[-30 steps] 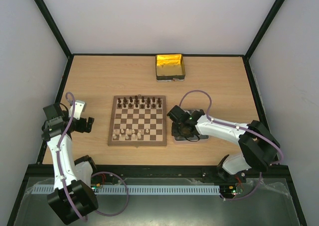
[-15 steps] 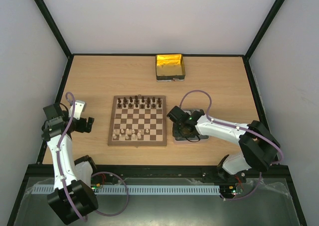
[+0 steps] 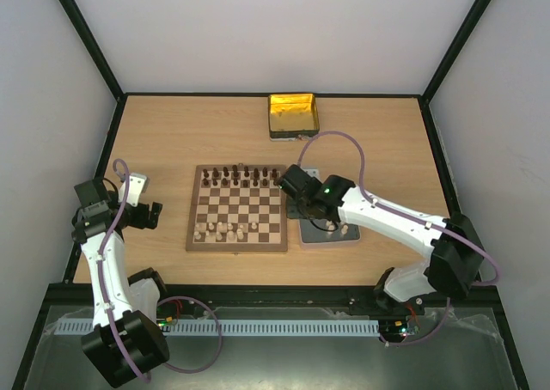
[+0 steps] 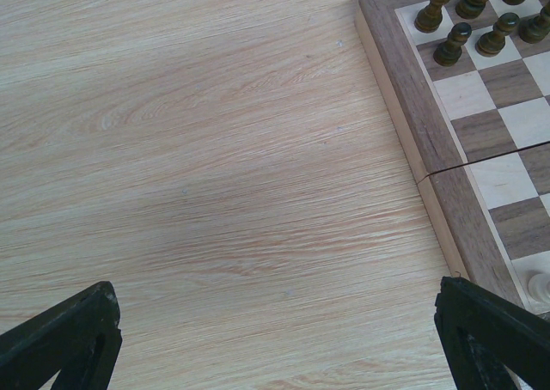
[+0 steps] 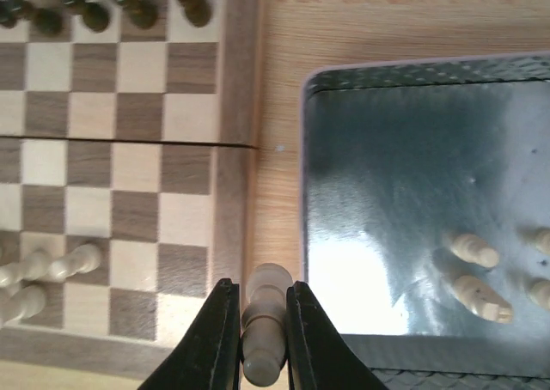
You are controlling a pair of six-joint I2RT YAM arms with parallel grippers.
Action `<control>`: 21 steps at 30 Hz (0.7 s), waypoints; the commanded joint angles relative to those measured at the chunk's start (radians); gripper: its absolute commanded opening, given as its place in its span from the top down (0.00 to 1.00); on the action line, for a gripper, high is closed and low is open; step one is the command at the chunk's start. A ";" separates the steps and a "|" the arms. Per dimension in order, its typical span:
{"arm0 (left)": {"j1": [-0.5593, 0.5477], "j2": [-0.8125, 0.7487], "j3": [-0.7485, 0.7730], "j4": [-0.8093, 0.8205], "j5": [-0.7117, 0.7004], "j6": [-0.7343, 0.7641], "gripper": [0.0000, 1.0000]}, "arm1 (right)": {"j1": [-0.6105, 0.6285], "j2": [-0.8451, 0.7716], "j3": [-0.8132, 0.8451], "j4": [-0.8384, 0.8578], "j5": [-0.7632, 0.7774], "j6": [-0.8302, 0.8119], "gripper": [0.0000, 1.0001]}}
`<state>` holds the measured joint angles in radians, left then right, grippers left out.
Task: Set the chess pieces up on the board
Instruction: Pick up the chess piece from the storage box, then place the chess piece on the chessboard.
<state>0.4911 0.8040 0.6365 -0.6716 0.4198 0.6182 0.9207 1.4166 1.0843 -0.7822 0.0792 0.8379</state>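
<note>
The board (image 3: pixel 192 235) lies mid-table, with dark chess pieces (image 3: pixel 241 177) along its far rows and several cream pieces (image 3: pixel 222 231) near its front edge. My right gripper (image 3: pixel 292 185) hovers by the board's right edge. In the right wrist view this gripper (image 5: pixel 260 291) is shut on a cream piece (image 5: pixel 263 338), held above the strip of table between the board's border (image 5: pixel 236 106) and the grey tray (image 5: pixel 404 192). More cream pieces (image 5: pixel 471 251) lie in the tray. My left gripper (image 3: pixel 153 214) is open and empty, left of the board (image 4: pixel 412 115).
A yellow-gold tin (image 3: pixel 294 115) stands at the back of the table. The grey tray (image 3: pixel 311 235) sits just right of the board, with cream pieces (image 3: pixel 342 229) on it. The left wrist view shows dark pieces (image 4: pixel 453 45) at the board's corner.
My right gripper has risen from the tray and moved left and farther back to the board's right edge, carrying a cream piece. The left arm has not moved.
</note>
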 commanded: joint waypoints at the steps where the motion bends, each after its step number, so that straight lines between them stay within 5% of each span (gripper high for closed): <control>1: -0.002 -0.004 -0.010 -0.006 0.014 0.005 0.01 | 0.060 0.030 0.052 -0.054 0.016 0.020 0.90; 21: -0.002 -0.008 -0.010 -0.007 0.013 0.003 0.01 | 0.246 0.305 0.182 0.084 -0.070 0.053 0.90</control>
<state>0.4911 0.8036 0.6365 -0.6716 0.4198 0.6178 1.1538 1.6901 1.2259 -0.7158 0.0067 0.8814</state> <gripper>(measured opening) 0.993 0.099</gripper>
